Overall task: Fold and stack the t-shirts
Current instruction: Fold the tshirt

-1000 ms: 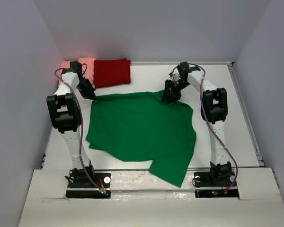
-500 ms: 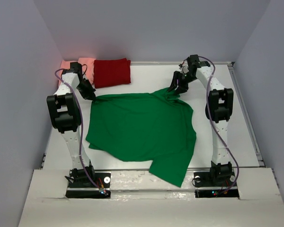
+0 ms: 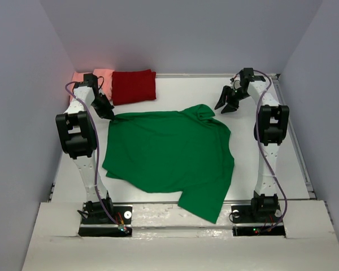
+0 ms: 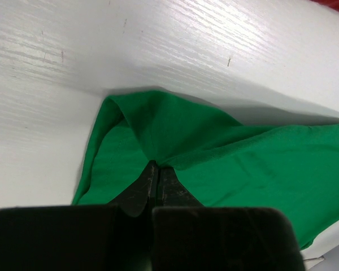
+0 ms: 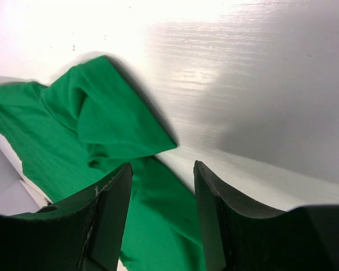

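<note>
The bright green t-shirt [image 3: 169,152] lies spread over the middle of the table, one corner hanging over the near edge. My left gripper [image 3: 107,113] is shut on its far left corner; the left wrist view shows the fingers [image 4: 156,180] pinched on green fabric [image 4: 226,164]. My right gripper [image 3: 227,104] is open and empty, lifted to the right of the shirt's rumpled far right corner [image 3: 202,111]; that corner shows in the right wrist view [image 5: 101,124]. The dark red shirt [image 3: 134,86] and the salmon-pink shirt [image 3: 99,76] lie folded at the far left.
The white table [image 3: 265,152] has a raised rim along the right side and the back. Grey walls close in left, right and behind. The folded shirts sit just beyond my left gripper.
My right gripper has let go of the green shirt's far right corner, opened, and moved up and to the right. The corner has dropped onto the table. The left arm has not moved.
</note>
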{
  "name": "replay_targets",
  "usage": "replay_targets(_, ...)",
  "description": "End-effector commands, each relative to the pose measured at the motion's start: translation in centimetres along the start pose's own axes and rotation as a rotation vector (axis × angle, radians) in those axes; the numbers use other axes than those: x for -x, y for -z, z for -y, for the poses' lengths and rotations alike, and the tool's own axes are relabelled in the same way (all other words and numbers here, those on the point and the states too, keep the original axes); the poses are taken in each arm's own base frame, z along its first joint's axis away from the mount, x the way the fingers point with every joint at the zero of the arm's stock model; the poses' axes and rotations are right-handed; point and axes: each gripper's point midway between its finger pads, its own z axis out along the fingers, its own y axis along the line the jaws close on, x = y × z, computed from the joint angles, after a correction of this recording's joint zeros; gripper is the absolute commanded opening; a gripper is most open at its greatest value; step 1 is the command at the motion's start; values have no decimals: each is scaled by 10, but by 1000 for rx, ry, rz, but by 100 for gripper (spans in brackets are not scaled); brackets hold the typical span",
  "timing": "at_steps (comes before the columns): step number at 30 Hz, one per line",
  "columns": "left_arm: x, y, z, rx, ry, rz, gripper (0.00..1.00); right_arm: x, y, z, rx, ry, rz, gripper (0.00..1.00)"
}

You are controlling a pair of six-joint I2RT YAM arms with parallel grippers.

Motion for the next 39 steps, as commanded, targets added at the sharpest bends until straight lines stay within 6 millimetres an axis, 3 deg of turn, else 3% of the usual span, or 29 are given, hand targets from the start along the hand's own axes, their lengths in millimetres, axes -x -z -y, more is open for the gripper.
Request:
replay_targets(1, 9, 27, 11, -29, -32, 46, 0, 4, 2, -15, 33, 59, 37, 53)
replay_targets(18, 9, 25, 8, -18, -34, 39, 0, 3, -29, -9, 113, 24, 12, 49)
replay_targets(19, 9, 24, 8, -18, -34, 39, 0, 4, -30, -10, 116, 21, 14, 46)
replay_targets(23, 9, 24, 8, -14, -36, 38, 0, 8, -33, -10, 124, 15, 17, 5)
replay_targets(24, 9, 23, 7, -14, -34, 36, 0, 8, -34, -10, 124, 12, 17, 0)
replay_targets(28, 10, 24, 8, -12, -36, 37, 0, 14, -32, -14, 138, 24, 30, 0)
replay_targets(35, 10, 25, 10, -23, -36, 40, 0, 28, -2, -56, 192, 229, 153, 0)
replay_targets(39, 8, 24, 10, -32, -37, 40, 0, 38, 30, -98, 264, 380, 278, 0)
